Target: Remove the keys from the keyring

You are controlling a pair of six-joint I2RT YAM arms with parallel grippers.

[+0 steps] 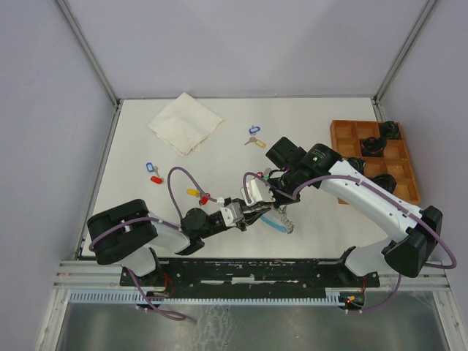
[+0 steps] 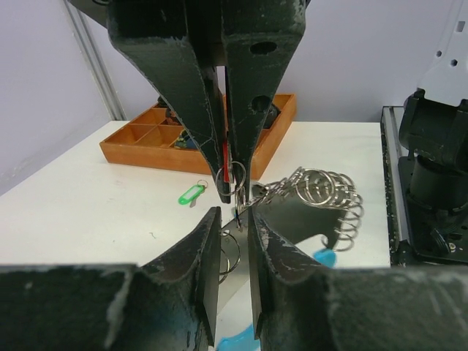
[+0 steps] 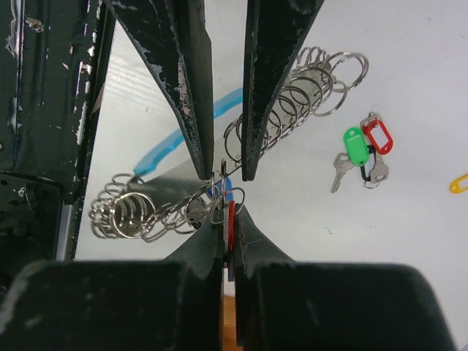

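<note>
A white table (image 1: 219,157) carries everything but the keyring. The wooden tray (image 1: 342,137) at its far right is the one container: a grid of open compartments, several holding small dark items (image 1: 391,131) too indistinct to name, the rest showing bare wood. A crumpled cream cloth (image 1: 186,122) lies well to the tray's left, toward the far edge.

The keyring (image 1: 278,224) hangs left of the tray and nearer the arm bases than the tray is. It is a long string of silvery wire rings (image 2: 316,191), bunched like a coil and joined to a curved light-blue band (image 2: 326,257) that hangs in the air with them.

Both grippers meet nose to nose at one end of that string. The right gripper (image 3: 231,212) is clenched on a red-tagged key (image 3: 231,240), the tag pinched flat between its fingers, and a small ring hangs at the tag's tip by the string. The left gripper (image 2: 234,214) straddles rings just beside it, its jaws a narrow slit apart; whether they actually pinch metal cannot be told.

Also left of the tray lie loose tagged keys: a green and red pair (image 3: 363,146), a blue and red pair (image 1: 152,172), a yellow and red pair (image 1: 197,194), and a blue and yellow pair (image 1: 254,137)
</note>
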